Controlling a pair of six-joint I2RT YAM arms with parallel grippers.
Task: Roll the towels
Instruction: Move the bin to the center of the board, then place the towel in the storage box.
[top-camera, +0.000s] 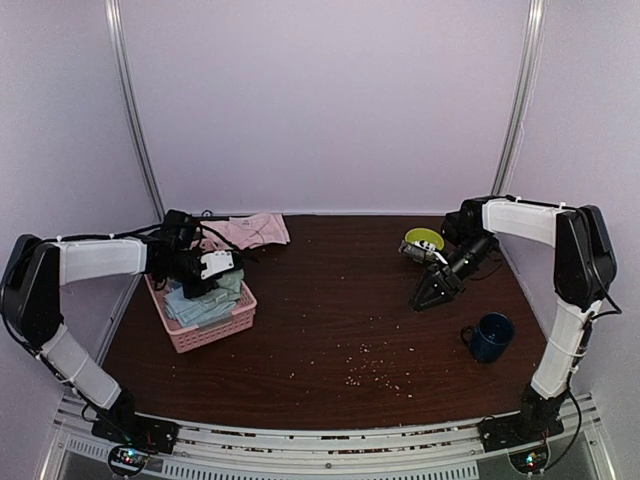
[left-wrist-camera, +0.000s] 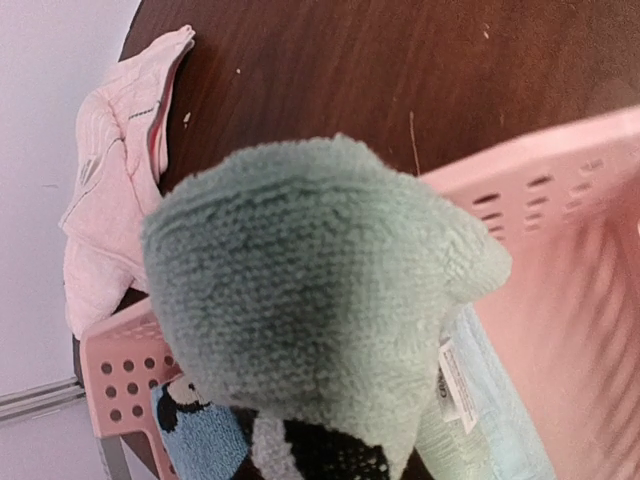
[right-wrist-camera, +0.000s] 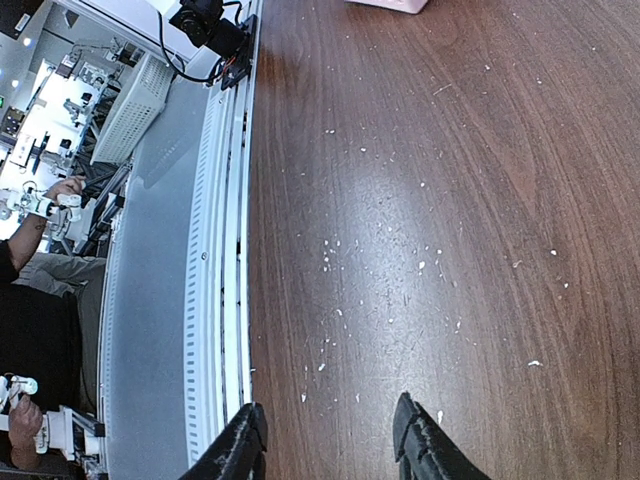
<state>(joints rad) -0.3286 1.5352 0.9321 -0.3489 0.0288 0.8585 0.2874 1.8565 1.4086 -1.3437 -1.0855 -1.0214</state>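
Observation:
In the left wrist view the sage green towel bulges up close and hides the jaws. My left gripper is shut on it, holding it just above the pink basket. The pale pink towel lies crumpled on the table behind the basket, and the left wrist view shows this pink towel at the upper left. My right gripper hangs low over the bare table at the right. Its fingers are open in the right wrist view with nothing between them.
The basket holds folded blue-grey towels, one with a panda pattern. A green bowl sits behind the right gripper and a dark blue mug at the near right. Crumbs dot the table's front.

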